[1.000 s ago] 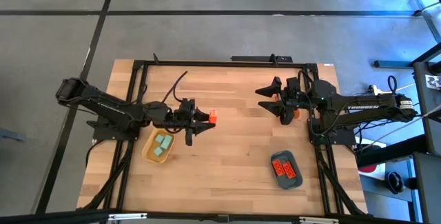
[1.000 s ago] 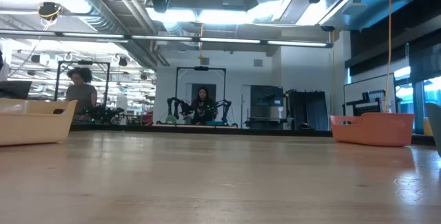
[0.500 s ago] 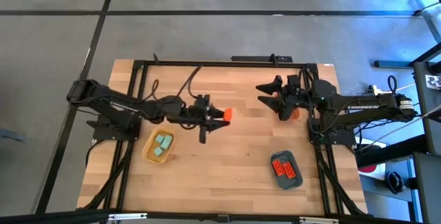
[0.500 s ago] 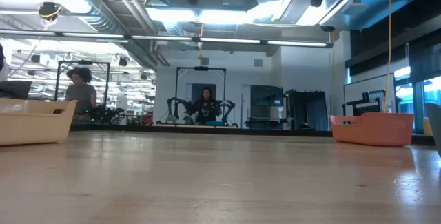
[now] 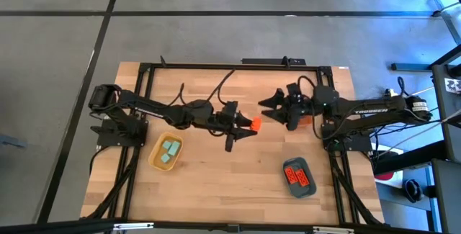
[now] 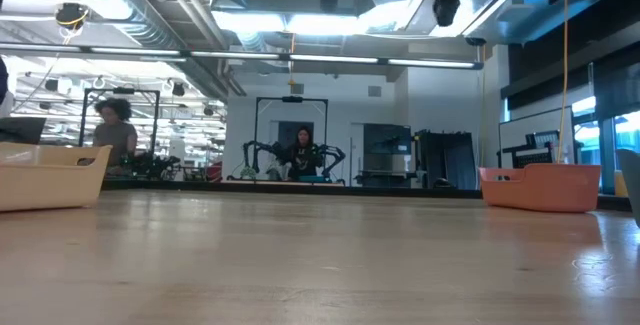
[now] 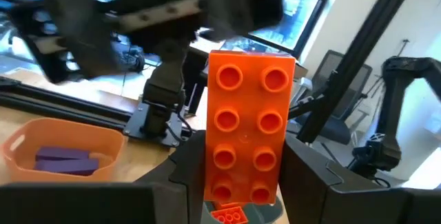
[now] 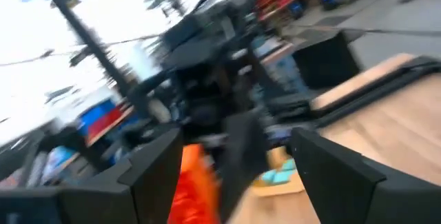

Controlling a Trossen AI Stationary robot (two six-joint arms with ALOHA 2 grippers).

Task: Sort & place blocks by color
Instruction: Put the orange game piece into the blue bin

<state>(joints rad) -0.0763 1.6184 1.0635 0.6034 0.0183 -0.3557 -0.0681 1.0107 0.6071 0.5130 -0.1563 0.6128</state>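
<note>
— Left pincer (image 5: 248,124): holding what?
— Gripping an orange block (image 5: 255,124) by its lower end, the studded face showing plainly in the left wrist view (image 7: 248,136). Hanging over the middle of the desk (image 5: 216,183), clear of the wood.

— Changed since a second ago?
— Reaching much farther right now, carrying the block from right of the yellow tray (image 5: 166,153) toward the centre. Closing the gap to the right pincer (image 5: 268,107), which is also leaning in from the right side, fingers spread wide and holding nothing.

— Meaning for the sorting?
— Looking like a hand-over across the middle, probably because the dark teal tray (image 5: 299,176) with the other orange blocks (image 5: 297,178) is sitting near right, on the right arm's side.

— Block against the pincers, exactly?
— Sticking out rightward past the left fingertips, just beside the right pincer's open tips but not yet between them. Showing as an orange smear close ahead in the right wrist view.

— Elsewhere?
— Pale teal blocks (image 5: 169,151) lying in the yellow tray at left; purple blocks (image 7: 65,160) resting in the orange tray (image 7: 41,141), far right.
</note>
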